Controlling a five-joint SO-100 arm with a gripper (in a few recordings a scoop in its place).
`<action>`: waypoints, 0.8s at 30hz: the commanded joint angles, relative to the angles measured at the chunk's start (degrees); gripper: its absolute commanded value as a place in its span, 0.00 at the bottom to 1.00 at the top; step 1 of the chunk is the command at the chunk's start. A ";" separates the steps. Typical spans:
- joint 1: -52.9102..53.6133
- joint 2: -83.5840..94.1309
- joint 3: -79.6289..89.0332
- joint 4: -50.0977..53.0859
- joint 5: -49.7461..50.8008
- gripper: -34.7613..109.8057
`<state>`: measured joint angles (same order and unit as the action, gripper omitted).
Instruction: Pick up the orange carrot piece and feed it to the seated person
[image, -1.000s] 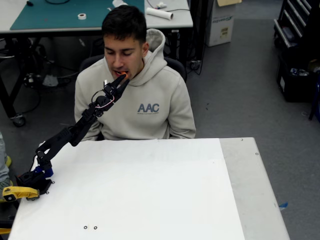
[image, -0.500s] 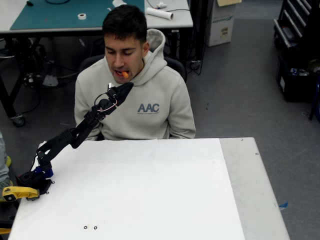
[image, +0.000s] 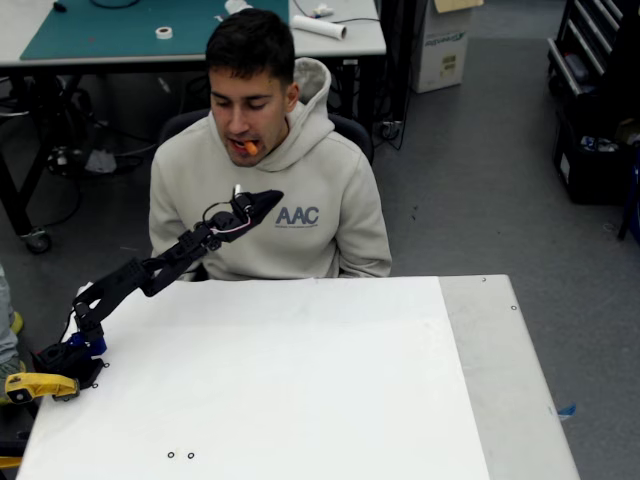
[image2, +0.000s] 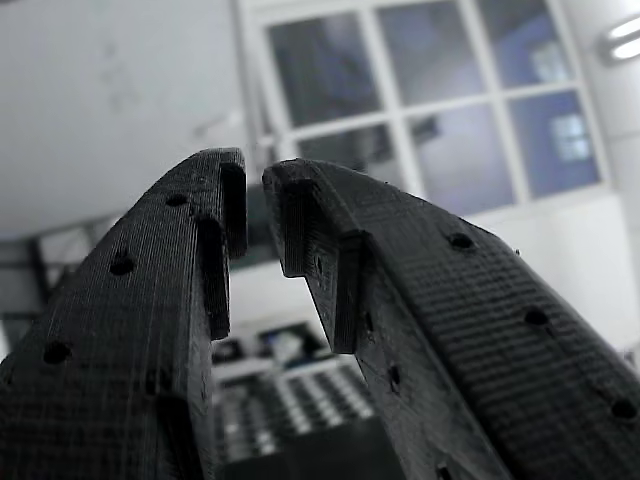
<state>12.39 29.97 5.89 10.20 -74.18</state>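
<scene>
The orange carrot piece (image: 250, 148) sits between the lips of the seated person (image: 325, 170), who wears a beige hooded sweatshirt and sits behind the white table (image: 300, 380). My black gripper (image: 272, 202) hangs in front of the person's chest, below and a little right of the mouth, clear of the carrot. In the wrist view the gripper (image2: 255, 175) points upward toward a ceiling and windows. Its jaws stand slightly apart with a narrow gap at the tips, and nothing lies between them.
The arm's base is fixed at the table's left edge with a yellow clamp (image: 35, 385). Behind the person stands a desk with a green mat (image: 120, 30). A cardboard box (image: 442, 45) and dark shelving (image: 595, 100) are on the floor at the right.
The carrot passed from my gripper into the person's mouth. The gripper then dropped from mouth height to chest height and shifted slightly right, now holding nothing.
</scene>
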 joint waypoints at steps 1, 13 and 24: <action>0.97 12.92 6.50 -0.97 0.79 0.23; 0.70 33.22 36.12 -0.97 21.80 0.23; -1.93 53.00 64.07 -0.97 36.65 0.23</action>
<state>11.25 69.17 64.42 10.20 -40.34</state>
